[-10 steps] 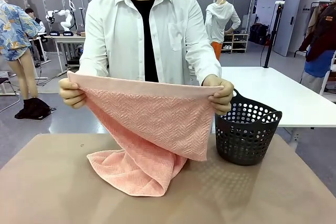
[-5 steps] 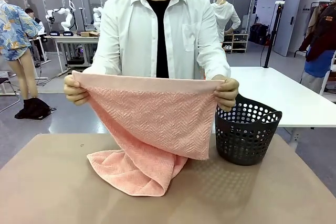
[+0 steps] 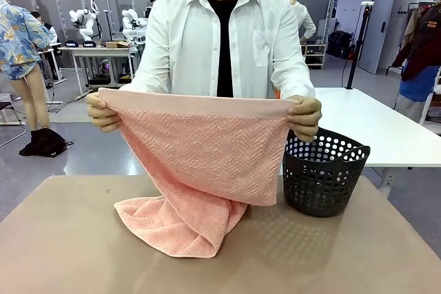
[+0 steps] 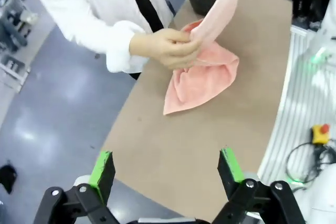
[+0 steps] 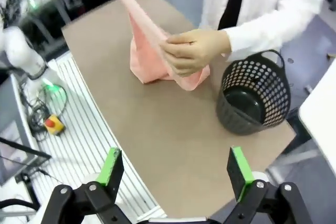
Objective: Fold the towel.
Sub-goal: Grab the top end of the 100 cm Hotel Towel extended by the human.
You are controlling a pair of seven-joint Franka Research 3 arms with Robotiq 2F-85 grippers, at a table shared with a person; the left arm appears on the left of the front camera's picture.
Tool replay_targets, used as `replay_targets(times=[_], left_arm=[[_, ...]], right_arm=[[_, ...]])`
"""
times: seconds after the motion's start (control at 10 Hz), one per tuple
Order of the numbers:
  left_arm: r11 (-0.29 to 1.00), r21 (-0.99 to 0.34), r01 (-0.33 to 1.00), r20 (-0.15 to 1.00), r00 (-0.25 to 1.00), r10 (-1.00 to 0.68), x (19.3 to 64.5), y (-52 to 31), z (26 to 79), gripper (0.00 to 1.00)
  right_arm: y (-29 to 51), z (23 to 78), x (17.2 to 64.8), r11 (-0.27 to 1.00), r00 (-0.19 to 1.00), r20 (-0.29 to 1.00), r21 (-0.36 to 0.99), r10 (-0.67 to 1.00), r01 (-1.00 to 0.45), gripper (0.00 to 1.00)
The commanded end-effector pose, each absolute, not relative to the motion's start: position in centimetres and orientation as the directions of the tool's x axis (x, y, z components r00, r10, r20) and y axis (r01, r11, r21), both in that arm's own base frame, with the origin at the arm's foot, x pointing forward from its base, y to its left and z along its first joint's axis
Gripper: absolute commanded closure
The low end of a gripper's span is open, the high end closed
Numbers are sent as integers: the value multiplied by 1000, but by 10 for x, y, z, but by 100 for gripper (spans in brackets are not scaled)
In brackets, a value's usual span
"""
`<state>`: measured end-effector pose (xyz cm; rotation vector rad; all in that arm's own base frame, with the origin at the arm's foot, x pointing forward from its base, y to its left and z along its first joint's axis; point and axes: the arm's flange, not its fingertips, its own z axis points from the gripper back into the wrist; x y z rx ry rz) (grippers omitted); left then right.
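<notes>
A person in a white shirt holds the salmon-pink towel (image 3: 207, 153) stretched by its top band, one hand (image 3: 102, 112) at each upper corner (image 3: 304, 116). Its lower end lies bunched on the brown table (image 3: 62, 253). In the left wrist view the towel (image 4: 202, 74) hangs from a hand far ahead of my left gripper (image 4: 167, 169), which is open and holds nothing. In the right wrist view the towel (image 5: 144, 51) also shows far beyond my right gripper (image 5: 176, 170), open with nothing between its fingers.
A dark perforated plastic basket (image 3: 322, 173) stands on the table's right side, just right of the towel; it also shows as the basket (image 5: 252, 98) with nothing inside. A white table (image 3: 372, 118) stands behind to the right.
The person has shifted to the right and drawn the towel's top edge tauter and slightly higher. Both grippers stay open.
</notes>
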<state>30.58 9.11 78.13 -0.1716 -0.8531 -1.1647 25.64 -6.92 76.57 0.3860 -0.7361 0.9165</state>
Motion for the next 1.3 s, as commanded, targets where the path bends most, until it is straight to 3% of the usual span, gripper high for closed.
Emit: replay_targets(times=[0.0,0.2,0.4,1.0,1.1,1.2], left_arm=[[376,400,836,604,68,-794,304,51,750,0],[343,449,825,553,45,-832,301,30,742,0],[354,396,847,571,74,-818,305,26,737,0],[327,419,847,566,38,-824,305,23,749,0],[309,415,856,573,18,-819,306,25,745,0],[248,440,863,522,-20,-853,310,0,766,0]], right_arm=[[-34,756,259,524,316,673,-124,668,-843,0],[-20,757,259,515,302,666,-145,683,-845,0],[-22,752,262,517,307,663,-141,683,-844,0],[-13,765,261,494,288,664,-142,690,-858,0],[-13,765,263,472,262,667,-152,698,-869,0],[12,780,265,373,167,585,-251,794,-893,0]])
